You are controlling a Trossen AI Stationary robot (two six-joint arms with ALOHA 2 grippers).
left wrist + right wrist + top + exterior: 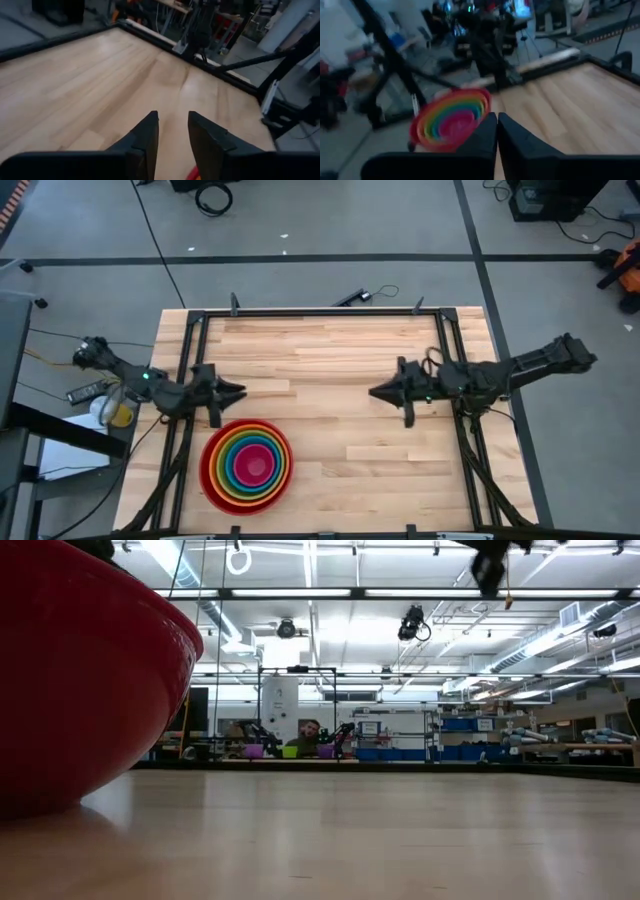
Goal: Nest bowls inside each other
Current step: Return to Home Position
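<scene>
Pale wood-plank table point(340, 350) holds six smooth round bowls point(247, 464), nested, red outermost. Left gripper point(238, 391) hovers near them, slightly open; right gripper point(374, 393) closed, empty.

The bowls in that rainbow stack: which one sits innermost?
The magenta pink bowl. It is the smallest and lies at the very centre of the nest. All the other bowls ring it, with the big red bowl outermost.
</scene>
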